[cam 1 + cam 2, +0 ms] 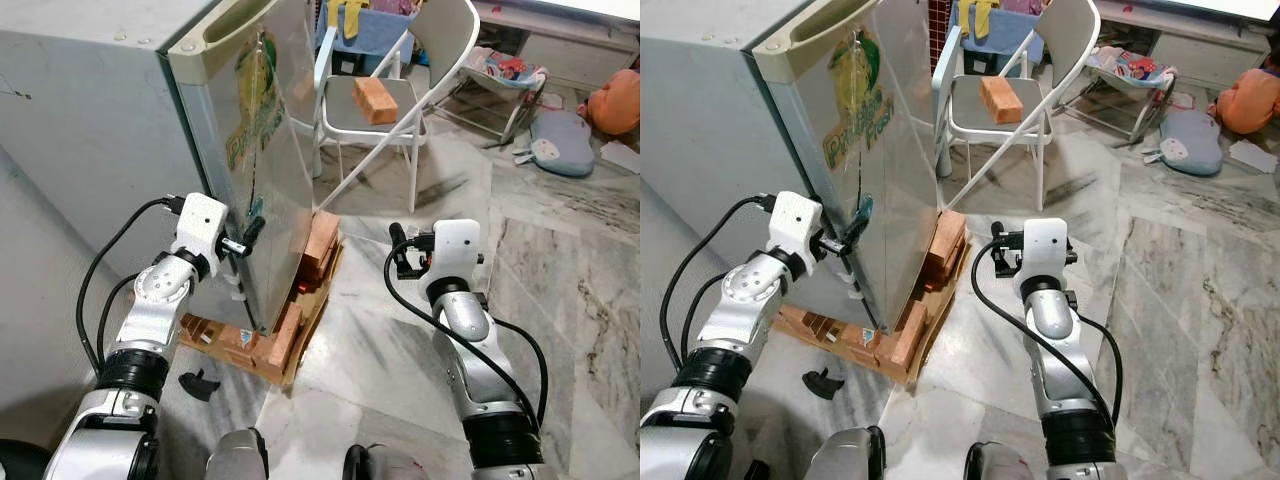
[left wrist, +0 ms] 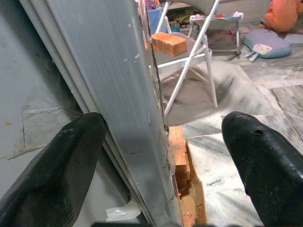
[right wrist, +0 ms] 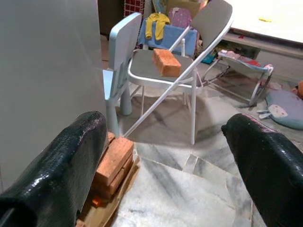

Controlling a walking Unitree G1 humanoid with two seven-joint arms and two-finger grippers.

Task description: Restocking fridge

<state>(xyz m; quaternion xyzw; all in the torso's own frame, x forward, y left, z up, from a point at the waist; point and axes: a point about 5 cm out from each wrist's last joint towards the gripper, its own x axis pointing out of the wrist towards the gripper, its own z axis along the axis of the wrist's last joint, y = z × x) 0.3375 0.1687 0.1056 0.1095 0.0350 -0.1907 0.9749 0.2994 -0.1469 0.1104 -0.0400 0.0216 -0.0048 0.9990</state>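
Observation:
A small fridge stands at the left with its silver door (image 1: 265,150) bearing a green logo. My left gripper (image 1: 248,238) is at the door's free edge, about halfway up. It is open, and in the left wrist view one finger (image 2: 52,175) lies on each side of the door edge (image 2: 142,132). My right gripper (image 1: 398,250) hangs open in mid-air to the right of the fridge, holding nothing. It faces a grey folding chair (image 3: 142,66) with an orange brick (image 3: 166,62) on its seat.
The fridge rests on bricks (image 1: 320,245) and cardboard (image 1: 300,350). A small black piece (image 1: 200,383) lies on the floor near my left arm. A blue child's chair (image 3: 120,38), a baby bouncer (image 1: 510,70), a cushion (image 1: 560,140) and a small child in orange lie beyond, on marble floor.

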